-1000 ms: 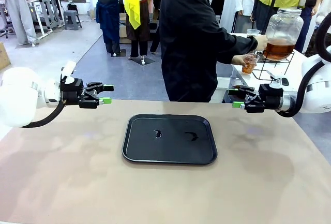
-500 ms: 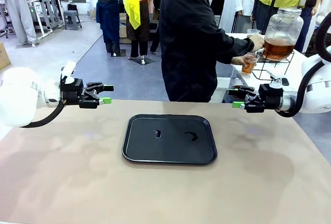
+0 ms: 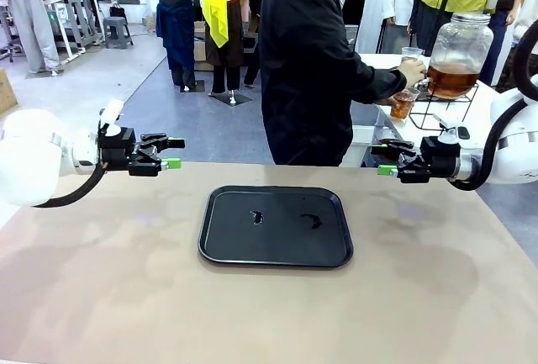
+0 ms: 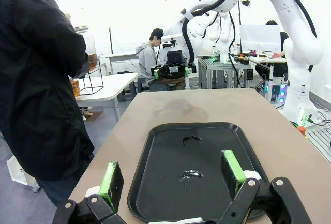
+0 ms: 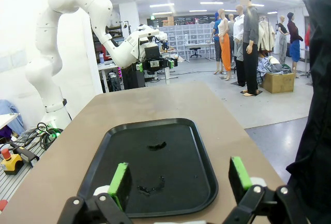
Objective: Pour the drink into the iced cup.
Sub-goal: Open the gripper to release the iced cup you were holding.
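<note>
- L hand (image 3: 174,153) spread wide, nothing in it, hovering above the tabletop (image 3: 126,297) at its far left edge, fingers aimed toward the middle; green pads (image 4: 111,179) well apart in the left wrist view
- R hand (image 3: 381,160) also spread wide and empty, hovering at the far right edge, facing the L one; pads (image 5: 119,182) wide apart in the right wrist view
- Black tray (image 3: 276,225) lies flat mid-tabletop between the two hands, w/ a couple of small wet marks on it
- Person in black (image 3: 311,61) stands at the far side, turned toward a white side table (image 3: 479,116)
- Glass dispenser jar (image 3: 459,53) sits on a wire stand there, amber drink (image 3: 452,81) filling its lower part
- Person's hand (image 3: 412,71) is up at the jar; clear cup (image 3: 403,103) w/ amber liquid just below it, near the jar's base; can't tell how it's held
</note>
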Tool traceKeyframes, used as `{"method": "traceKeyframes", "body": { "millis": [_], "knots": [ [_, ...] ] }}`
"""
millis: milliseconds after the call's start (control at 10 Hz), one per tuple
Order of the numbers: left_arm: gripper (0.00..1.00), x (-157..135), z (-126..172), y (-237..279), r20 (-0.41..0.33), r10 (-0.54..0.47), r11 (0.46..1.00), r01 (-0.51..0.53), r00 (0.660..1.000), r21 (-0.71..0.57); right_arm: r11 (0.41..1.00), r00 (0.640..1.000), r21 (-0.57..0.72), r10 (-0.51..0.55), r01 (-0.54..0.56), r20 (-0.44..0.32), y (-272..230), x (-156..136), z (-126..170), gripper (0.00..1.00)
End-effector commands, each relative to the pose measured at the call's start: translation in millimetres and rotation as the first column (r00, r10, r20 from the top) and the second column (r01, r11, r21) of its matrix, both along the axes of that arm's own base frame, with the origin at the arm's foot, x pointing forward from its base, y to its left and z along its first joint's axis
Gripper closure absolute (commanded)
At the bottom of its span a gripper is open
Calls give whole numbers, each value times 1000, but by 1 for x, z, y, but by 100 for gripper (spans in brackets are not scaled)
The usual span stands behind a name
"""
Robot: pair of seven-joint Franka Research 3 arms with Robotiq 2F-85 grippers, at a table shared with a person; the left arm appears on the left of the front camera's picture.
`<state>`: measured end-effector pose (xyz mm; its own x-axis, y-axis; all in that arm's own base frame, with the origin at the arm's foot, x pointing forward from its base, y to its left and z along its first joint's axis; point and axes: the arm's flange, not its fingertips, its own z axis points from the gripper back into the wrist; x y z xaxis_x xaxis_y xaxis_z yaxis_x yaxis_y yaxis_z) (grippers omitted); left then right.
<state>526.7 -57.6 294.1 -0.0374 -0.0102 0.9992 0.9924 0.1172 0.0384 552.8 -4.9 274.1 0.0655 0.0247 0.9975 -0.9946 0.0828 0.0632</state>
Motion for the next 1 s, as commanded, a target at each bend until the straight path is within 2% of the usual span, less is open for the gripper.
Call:
{"method": "traceKeyframes", "body": {
  "millis": [0,900],
  "knots": [
    [0,1,3,-1,-4,-1,1000,1,1000,-4,1000,1000,0,4,-4,3,2,0,4,0],
    [0,1,3,-1,-4,-1,1000,1,1000,-4,1000,1000,0,4,-4,3,2,0,4,0]
  ]
}}
